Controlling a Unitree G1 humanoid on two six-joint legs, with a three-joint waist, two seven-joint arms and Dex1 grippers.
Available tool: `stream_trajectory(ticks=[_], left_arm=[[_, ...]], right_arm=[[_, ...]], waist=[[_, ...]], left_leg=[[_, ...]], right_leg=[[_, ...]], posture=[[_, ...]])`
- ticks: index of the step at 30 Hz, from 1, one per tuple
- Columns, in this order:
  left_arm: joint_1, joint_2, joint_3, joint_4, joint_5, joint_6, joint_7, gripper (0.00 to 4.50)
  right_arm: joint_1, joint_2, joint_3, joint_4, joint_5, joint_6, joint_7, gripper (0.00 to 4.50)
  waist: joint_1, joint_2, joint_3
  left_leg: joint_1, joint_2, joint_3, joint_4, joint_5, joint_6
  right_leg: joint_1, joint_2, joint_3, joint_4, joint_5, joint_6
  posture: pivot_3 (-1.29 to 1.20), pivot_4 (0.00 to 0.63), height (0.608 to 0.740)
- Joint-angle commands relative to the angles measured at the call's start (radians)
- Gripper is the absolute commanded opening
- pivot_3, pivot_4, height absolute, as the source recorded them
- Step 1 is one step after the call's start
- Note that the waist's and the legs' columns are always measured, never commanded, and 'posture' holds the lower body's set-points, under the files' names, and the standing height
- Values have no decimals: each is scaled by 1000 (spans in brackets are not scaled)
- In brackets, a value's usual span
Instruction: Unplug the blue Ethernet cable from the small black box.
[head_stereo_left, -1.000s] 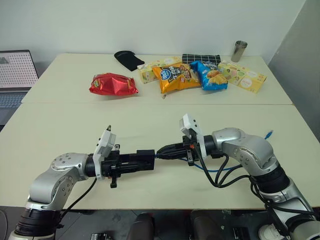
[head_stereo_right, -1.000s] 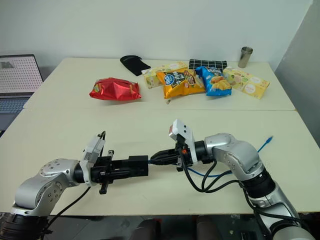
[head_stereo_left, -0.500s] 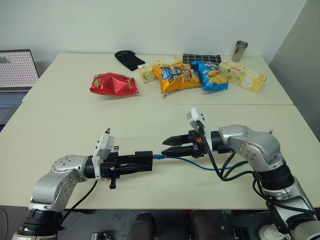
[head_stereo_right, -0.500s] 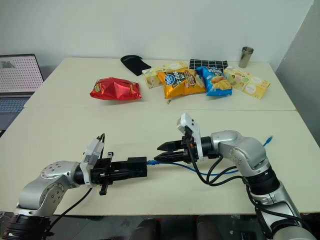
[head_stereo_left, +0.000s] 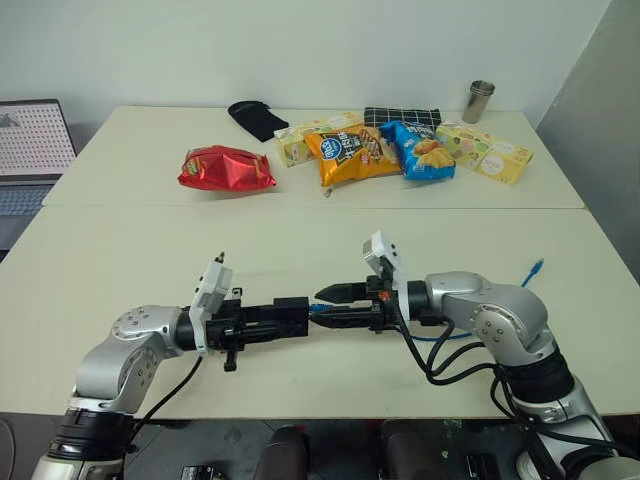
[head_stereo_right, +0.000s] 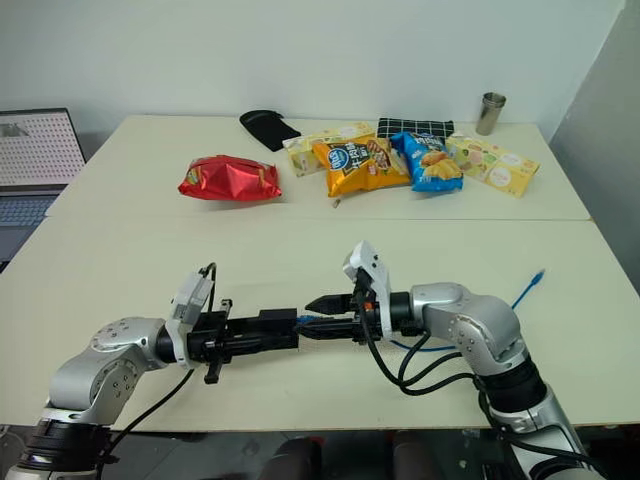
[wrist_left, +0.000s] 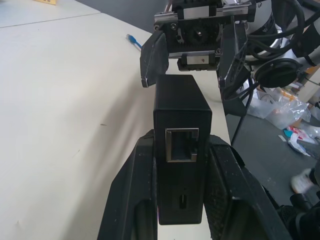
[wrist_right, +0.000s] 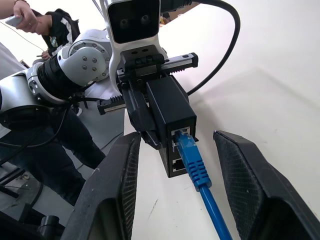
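While the small black box sits pinched between the fingers of my left gripper, held just above the near table and pointing toward my right side, the blue Ethernet cable is plugged into the upper of the two ports on the box's far face. From that plug the cord runs back under my right arm, loops along the table surface, and ends with its free connector lying near the table's right edge.

My right gripper faces the box head-on with its jaws parted. One finger stands on each side of the blue plug without touching it, and the tips are just short of the box's face. My left wrist view shows the box's near face with an empty port, the box upright between my two pads.

Farther off, on the second table, lie a red snack bag, an orange snack bag, a blue snack bag, two pale yellow cartons, a black cloth item, a checked pouch and a metal cup. A laptop stands at the far left.
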Motion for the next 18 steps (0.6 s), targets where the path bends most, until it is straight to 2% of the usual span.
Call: stream_trajectory(ticks=[1, 16, 18], left_arm=[[-15, -5, 6, -14, -5, -13, -9, 796], [-23, -11, 5, -29, -9, -1, 6, 796], [-23, -11, 5, -30, -9, 1, 7, 796]], right_arm=[[1, 15, 4, -32, 5, -13, -8, 2451], [-16, 11, 25, -3, -18, -33, 9, 2451], [-18, 10, 23, 1, -22, -34, 14, 2089]], waist=[[0, 0, 0], [0, 0, 0], [0, 0, 0]], left_leg=[[0, 0, 0, 0, 0, 0], [0, 0, 0, 0, 0, 0], [0, 0, 0, 0, 0, 0]], right_leg=[[0, 0, 0, 0, 0, 0], [0, 0, 0, 0, 0, 0], [0, 0, 0, 0, 0, 0]], posture=[[0, 150, 740], [0, 150, 740], [0, 150, 740]])
